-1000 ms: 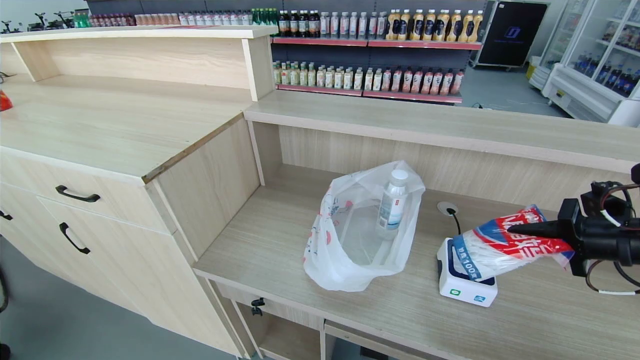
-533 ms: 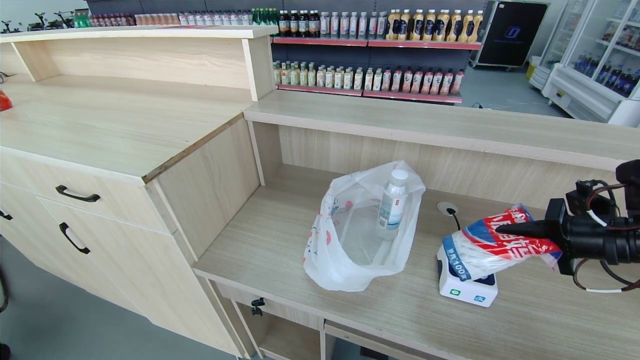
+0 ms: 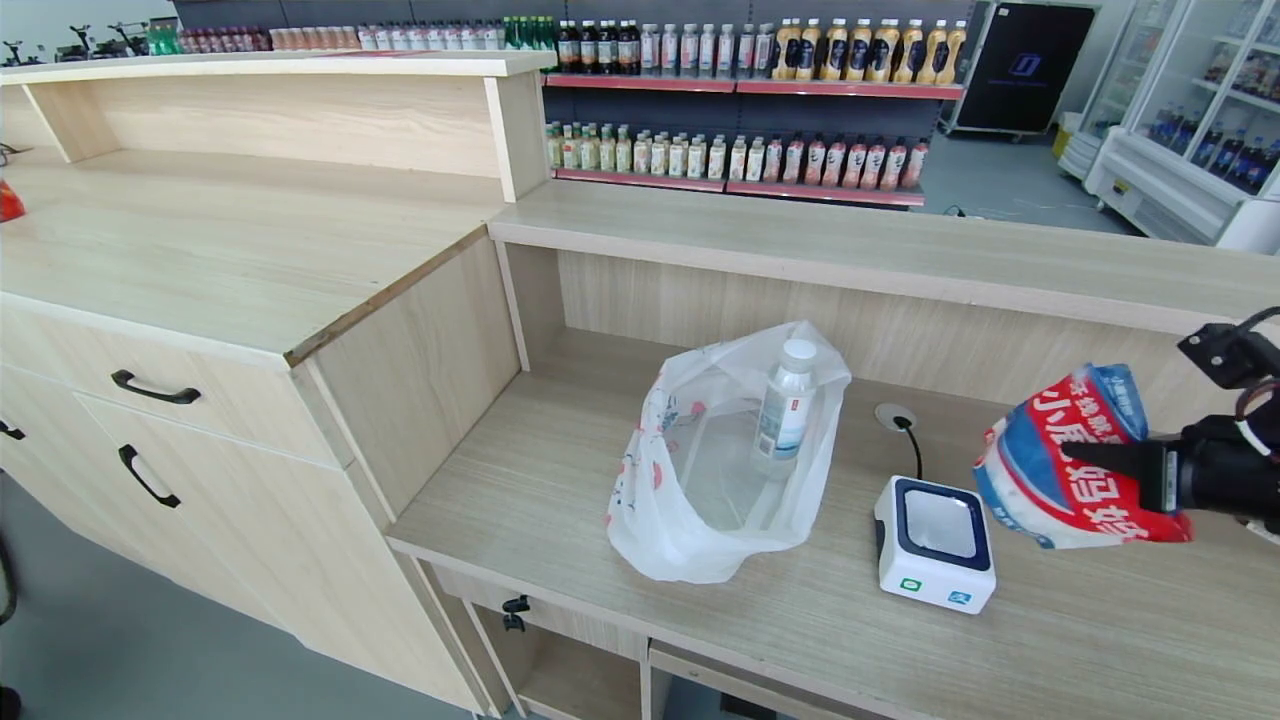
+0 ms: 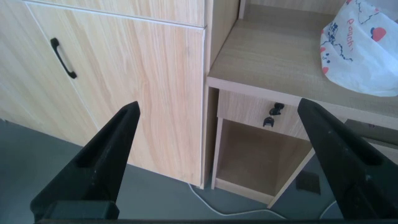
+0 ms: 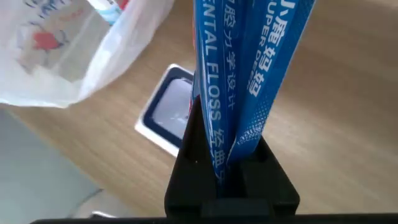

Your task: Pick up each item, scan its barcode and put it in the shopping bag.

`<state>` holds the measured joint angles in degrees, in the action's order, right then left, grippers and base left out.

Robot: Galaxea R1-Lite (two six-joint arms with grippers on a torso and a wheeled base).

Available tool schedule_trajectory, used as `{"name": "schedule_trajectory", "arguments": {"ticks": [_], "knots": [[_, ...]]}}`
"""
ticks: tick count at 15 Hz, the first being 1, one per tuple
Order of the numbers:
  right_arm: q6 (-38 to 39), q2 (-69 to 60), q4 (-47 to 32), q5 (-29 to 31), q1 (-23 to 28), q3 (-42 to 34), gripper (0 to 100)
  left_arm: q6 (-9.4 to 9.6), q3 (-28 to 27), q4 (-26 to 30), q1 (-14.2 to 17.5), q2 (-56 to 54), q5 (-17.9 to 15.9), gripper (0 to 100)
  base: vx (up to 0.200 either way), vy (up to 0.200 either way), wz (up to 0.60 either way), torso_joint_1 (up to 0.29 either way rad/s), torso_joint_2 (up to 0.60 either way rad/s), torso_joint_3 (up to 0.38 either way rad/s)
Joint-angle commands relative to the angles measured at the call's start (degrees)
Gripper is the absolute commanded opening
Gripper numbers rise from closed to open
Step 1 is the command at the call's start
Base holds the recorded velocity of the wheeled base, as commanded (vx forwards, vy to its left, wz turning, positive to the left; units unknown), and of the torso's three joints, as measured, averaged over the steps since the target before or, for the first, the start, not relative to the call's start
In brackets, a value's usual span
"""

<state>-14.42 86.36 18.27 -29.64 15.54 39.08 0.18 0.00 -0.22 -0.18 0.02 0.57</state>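
Note:
My right gripper (image 3: pixel 1100 458) is shut on a red, white and blue floss packet (image 3: pixel 1060 460), held in the air just right of the white barcode scanner (image 3: pixel 935 543) and above the counter. In the right wrist view the packet (image 5: pixel 249 81) rises from the shut fingers (image 5: pixel 202 155), with the scanner (image 5: pixel 168 117) and the bag (image 5: pixel 68 56) beyond. The white plastic shopping bag (image 3: pixel 700 470) stands open at mid-counter with a clear bottle (image 3: pixel 785 405) upright inside. My left gripper (image 4: pixel 217 155) is open, higher than the counter top and out in front of it, with nothing between its fingers.
A cable runs from the scanner to a round grommet (image 3: pixel 893 415) in the counter (image 3: pixel 560 500). A raised ledge (image 3: pixel 880 250) backs the counter and a taller cabinet (image 3: pixel 230 300) stands to the left. Shelves of bottles (image 3: pixel 740 100) line the far wall.
My right gripper has moved the floss packet from over the scanner and drawn it to the right, turning it more upright. The scanner's window is now uncovered.

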Motion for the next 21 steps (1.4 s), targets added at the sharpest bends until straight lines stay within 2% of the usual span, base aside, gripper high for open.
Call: {"name": "schedule_trajectory", "arguments": {"ticks": [1,3,6,8,11,12,13,14,17,18,21], "knots": [[-11.42,-7.34,5.63,1.86,6.17,-4.1,0,-0.01,0.0,-0.04,0.01,-0.02,0.04,100,0.0,0.0,0.0,0.0,0.0,0.0],[-11.86,-10.07,11.43,1.95,5.55,-6.21,0,-0.01,0.0,-0.04,0.01,-0.02,0.04,100,0.0,0.0,0.0,0.0,0.0,0.0],[-11.24,-12.79,15.48,2.3,-0.25,-8.32,0,-0.01,0.0,-0.04,0.01,-0.02,0.04,100,0.0,0.0,0.0,0.0,0.0,0.0],[-10.45,-16.05,16.18,4.85,-7.54,-9.29,0,-0.01,0.0,-0.04,0.01,-0.02,0.04,100,0.0,0.0,0.6,0.0,0.0,-0.002],[-5.53,-17.45,16.18,19.26,-24.16,-7.88,0,-0.01,0.0,-0.04,0.01,-0.02,0.04,100,0.0,0.0,0.6,0.002,0.01,0.001],[-4.83,-16.49,16.18,21.73,-27.67,-7.62,0,-0.01,0.0,-0.04,0.01,-0.02,0.04,100,0.0,0.0,0.6,0.007,0.01,0.002],[-3.42,-15.08,16.44,21.73,-29.52,-7.71,0,-0.01,0.0,-0.04,0.01,-0.02,0.04,100,0.0,0.0,0.6,-0.007,0.0,-0.002],[-3.16,-14.73,16.53,21.73,-29.69,-7.88,0,-0.01,0.0,-0.04,0.01,-0.02,0.04,100,0.0,0.0,0.0,0.0,0.0,0.0],[6.42,-3.04,23.03,21.64,-28.81,-7.88,0,-0.01,0.0,-0.04,0.01,-0.02,0.04,100,0.0,0.0,0.0,0.0,0.0,0.0],[7.3,-0.05,25.76,21.64,-28.2,-8.67,0,-0.01,0.0,-0.04,0.01,-0.02,0.04,100,0.0,0.0,0.0,0.0,0.0,0.0],[7.39,4.78,26.37,21.55,-25.56,-9.99,0,-0.01,0.0,-0.04,0.01,-0.02,0.04,100,0.0,0.0,0.0,0.0,0.0,0.0]]}}
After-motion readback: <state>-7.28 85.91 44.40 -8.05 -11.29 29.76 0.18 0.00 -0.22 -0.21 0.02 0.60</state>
